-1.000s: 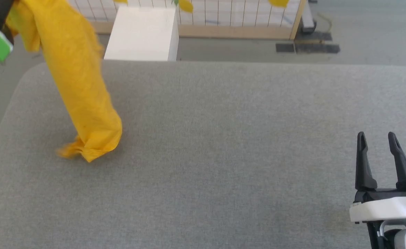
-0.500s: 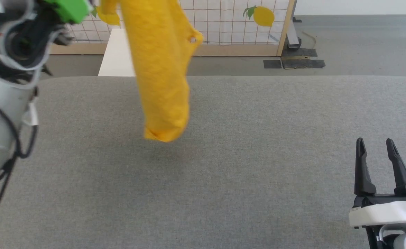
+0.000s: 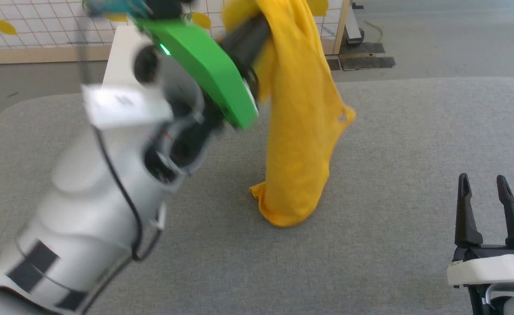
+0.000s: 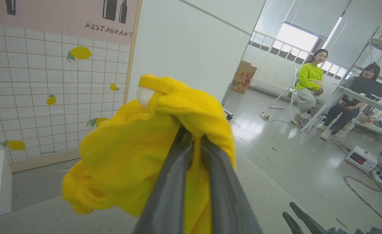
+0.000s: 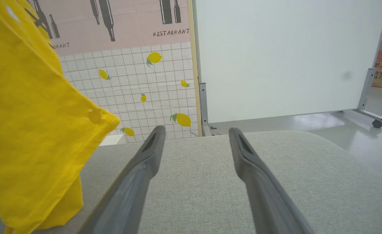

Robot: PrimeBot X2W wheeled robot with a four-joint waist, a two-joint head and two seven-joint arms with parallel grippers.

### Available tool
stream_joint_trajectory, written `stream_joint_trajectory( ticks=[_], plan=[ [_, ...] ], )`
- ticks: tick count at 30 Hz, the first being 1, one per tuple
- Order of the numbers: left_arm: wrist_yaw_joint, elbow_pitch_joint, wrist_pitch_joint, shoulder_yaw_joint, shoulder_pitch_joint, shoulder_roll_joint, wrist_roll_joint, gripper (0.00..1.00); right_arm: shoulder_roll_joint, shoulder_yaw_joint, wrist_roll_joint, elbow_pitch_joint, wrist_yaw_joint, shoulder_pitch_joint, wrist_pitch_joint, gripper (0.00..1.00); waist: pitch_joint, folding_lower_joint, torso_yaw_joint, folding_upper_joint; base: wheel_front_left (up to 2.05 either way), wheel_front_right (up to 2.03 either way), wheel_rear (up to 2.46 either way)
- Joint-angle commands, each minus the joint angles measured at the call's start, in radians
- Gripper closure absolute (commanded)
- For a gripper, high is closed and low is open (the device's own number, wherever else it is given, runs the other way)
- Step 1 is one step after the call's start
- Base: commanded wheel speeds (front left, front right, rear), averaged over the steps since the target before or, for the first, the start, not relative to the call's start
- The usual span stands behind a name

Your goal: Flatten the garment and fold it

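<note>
The garment (image 3: 301, 131), a yellow T-shirt, hangs bunched in a long column from my left gripper (image 3: 257, 28), which is raised above the grey table (image 3: 414, 131). Its lower end rests crumpled on the cloth surface near the middle. A small hole shows at one edge. In the left wrist view the two fingers of the left gripper (image 4: 192, 138) are shut on a wad of the garment (image 4: 129, 156). My right gripper (image 3: 484, 188) stands open at the lower right, apart from the shirt. In the right wrist view the right gripper (image 5: 194, 130) holds nothing, with the garment (image 5: 31, 130) hanging to its left.
A white box (image 3: 117, 57) stands behind the table's far edge, before a tiled screen (image 3: 29, 22) with lemon prints. A white panel (image 5: 275, 58) on wheels stands beyond. Two people (image 4: 311, 81) sit at a desk, with cables on the floor (image 4: 357, 188).
My left arm has swung the hanging garment from the table's left toward its middle and come into view. The shirt's lower end touches the table again. The camera has shifted. The right gripper has stayed put.
</note>
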Motion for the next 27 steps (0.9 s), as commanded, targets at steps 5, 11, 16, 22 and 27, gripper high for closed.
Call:
stream_joint_trajectory(
  ticks=[5, 11, 16, 22, 27],
  plan=[
    [0.0, 0.092, -0.041, -0.141, 0.144, -0.032, 0.098, 1.0, 0.0, 0.001, 0.013, -0.003, -0.002, -0.011, -0.005, 0.0, 0.012, 0.0001, -0.014, -0.0001, 0.0, 0.0, 0.0],
    [0.02, 0.309, 0.026, -0.287, 0.257, -0.054, 0.144, 1.0, 0.0, 0.009, 0.02, -0.001, -0.002, -0.024, -0.005, 0.0, 0.027, 0.0001, -0.038, -0.0001, 0.0, 0.0, 0.0],
    [0.007, 0.432, 0.059, -0.308, 0.298, -0.084, 0.112, 1.0, 0.0, 0.007, 0.026, 0.001, -0.002, -0.025, -0.005, 0.0, 0.043, 0.0001, -0.052, -0.0001, 0.0, 0.0, 0.0],
    [-0.032, 0.487, 0.014, -0.282, 0.276, -0.108, 0.099, 0.0, 0.0, -0.009, 0.025, 0.002, -0.002, -0.024, -0.005, 0.0, 0.046, 0.0001, -0.042, -0.0001, 0.0, 0.0, 0.0],
    [-0.067, 0.429, -0.045, -0.241, 0.258, -0.086, 0.087, 0.0, 0.0, -0.019, 0.02, 0.008, -0.002, -0.019, -0.005, 0.0, 0.024, 0.0001, -0.019, -0.0001, 0.0, 0.0, 0.0]
  ],
)
